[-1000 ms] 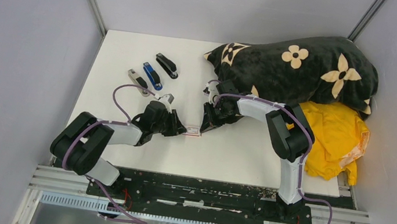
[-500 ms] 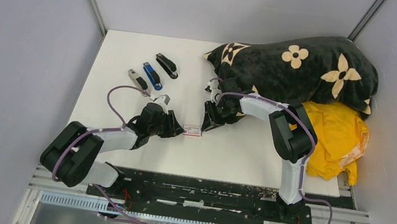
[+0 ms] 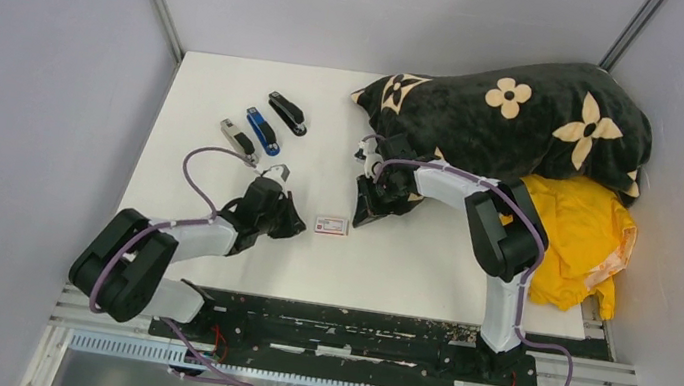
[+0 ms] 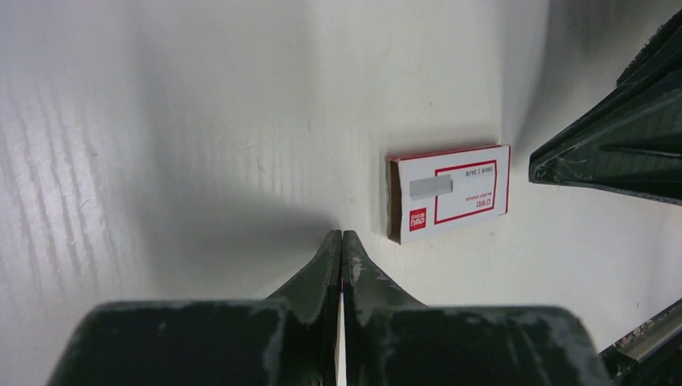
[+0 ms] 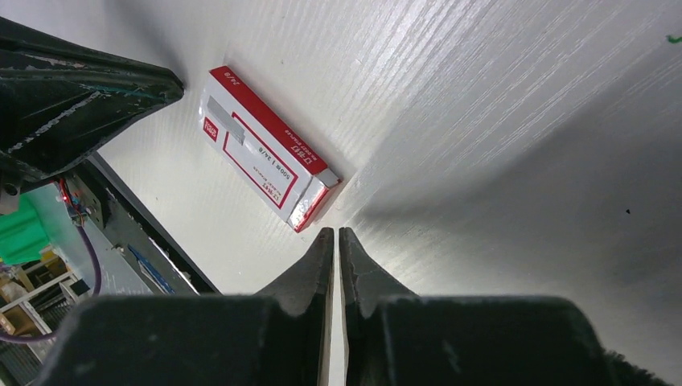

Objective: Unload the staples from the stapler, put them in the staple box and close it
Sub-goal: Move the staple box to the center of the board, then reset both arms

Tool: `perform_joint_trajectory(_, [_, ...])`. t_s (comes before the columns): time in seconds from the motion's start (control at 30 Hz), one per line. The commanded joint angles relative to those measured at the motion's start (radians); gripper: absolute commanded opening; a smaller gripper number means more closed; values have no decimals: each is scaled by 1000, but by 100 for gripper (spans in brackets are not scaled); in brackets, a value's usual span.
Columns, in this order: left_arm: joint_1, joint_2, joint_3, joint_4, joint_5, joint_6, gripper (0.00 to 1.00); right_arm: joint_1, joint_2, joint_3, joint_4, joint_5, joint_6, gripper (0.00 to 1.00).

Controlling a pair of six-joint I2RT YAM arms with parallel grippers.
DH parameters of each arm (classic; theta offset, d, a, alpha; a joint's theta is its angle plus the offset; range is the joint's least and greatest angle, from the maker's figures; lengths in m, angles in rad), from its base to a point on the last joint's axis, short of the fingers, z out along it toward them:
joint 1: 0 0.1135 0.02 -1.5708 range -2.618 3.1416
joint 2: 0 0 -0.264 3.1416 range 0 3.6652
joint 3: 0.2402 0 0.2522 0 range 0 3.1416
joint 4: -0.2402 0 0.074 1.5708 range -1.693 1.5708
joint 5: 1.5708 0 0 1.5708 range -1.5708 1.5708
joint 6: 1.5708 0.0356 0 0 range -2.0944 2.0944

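Three small desk staplers lie flat in a diagonal row on the far left part of the white tabletop. The black stapler is farthest back, the blue stapler is in the middle, and the silver-grey stapler is nearest. They lie parallel, just beside one another, long axes slanting towards the near right. They are too small in view to tell open from closed.

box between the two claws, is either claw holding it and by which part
Nothing is held. The left claw and right claw are both shut on nothing, and the box lies free on the table between them.
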Motion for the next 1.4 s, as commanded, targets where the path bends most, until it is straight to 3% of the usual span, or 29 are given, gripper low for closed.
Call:
perform_joint_trajectory(0.0, [-5, 67, 41, 16, 33, 38, 5, -1, 17, 19, 1, 17, -9, 10])
perform_joint_trajectory(0.67, [-80, 223, 122, 42, 70, 34, 4, 44, 50, 63, -9, 26, -12, 9])
perform_joint_trajectory(0.83, [-52, 89, 98, -50, -33, 48, 9, 28, -29, 74, -103, 103, -166, 10])
perform_joint_trajectory(0.97, [-48, -112, 80, -140, -100, 57, 13, 27, -125, 90, -226, -7, -322, 13])
perform_joint_trajectory(1.07, [-47, -315, 90, -158, -84, 89, 15, 29, -227, 86, -300, -91, -437, 21])
perform_joint_trajectory(1.2, [-48, -550, 133, -147, -40, 107, 41, 27, -438, 118, -401, -48, -590, 35])
perform_joint_trajectory(1.23, [-48, -595, 152, -149, -35, 109, 49, 21, -509, 121, -400, -2, -616, 43])
perform_joint_trajectory(1.37, [-47, -723, 269, -165, -32, 133, 79, -58, -754, 150, -340, 129, -637, 97])
